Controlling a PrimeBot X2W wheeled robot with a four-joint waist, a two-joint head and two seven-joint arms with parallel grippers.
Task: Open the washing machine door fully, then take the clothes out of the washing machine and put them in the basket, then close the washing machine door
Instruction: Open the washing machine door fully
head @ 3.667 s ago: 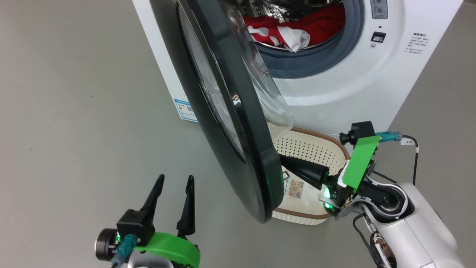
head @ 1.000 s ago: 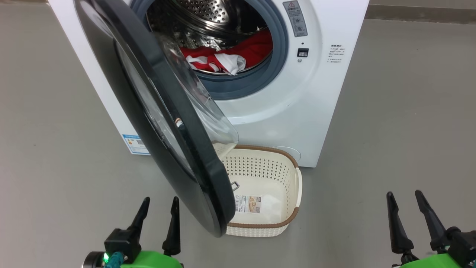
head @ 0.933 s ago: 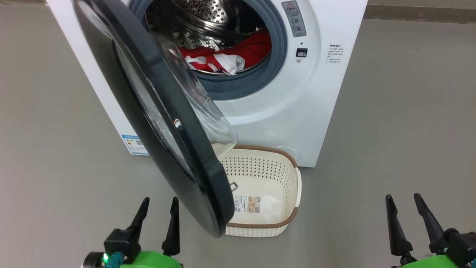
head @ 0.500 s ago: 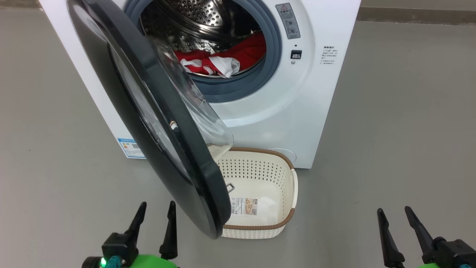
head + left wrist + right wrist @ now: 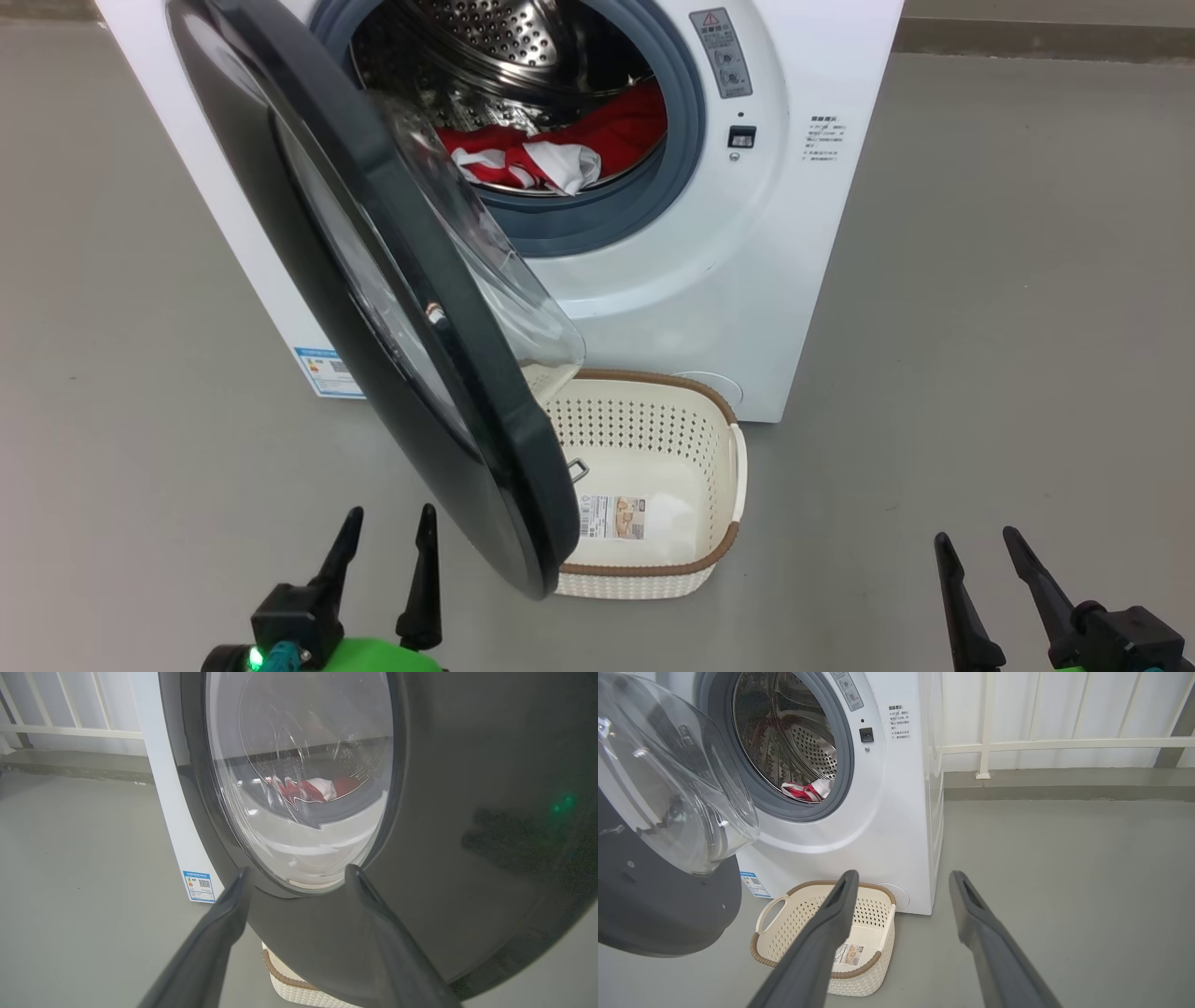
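Observation:
The white washing machine (image 5: 794, 280) stands ahead with its black-rimmed door (image 5: 392, 308) swung partly out to the left, over the basket's left side. Red and white clothes (image 5: 560, 154) lie in the steel drum, also as clothes (image 5: 805, 791) in the right wrist view. The cream basket (image 5: 653, 485) sits empty on the floor in front of the machine. My left gripper (image 5: 387, 523) is open at the lower left, just left of the door's edge, facing the door (image 5: 467, 835). Far to the lower right my right gripper (image 5: 976, 546) is open, apart from everything.
Grey floor (image 5: 1008, 327) spreads on both sides of the machine. A white railing (image 5: 1064, 744) and wall run behind it on the right. The door's lower rim hangs above the basket (image 5: 822, 942).
The head view has shifted slightly, so the machine sits a little left and both grippers lower in the picture. Before that, the right gripper drew back from the door's edge.

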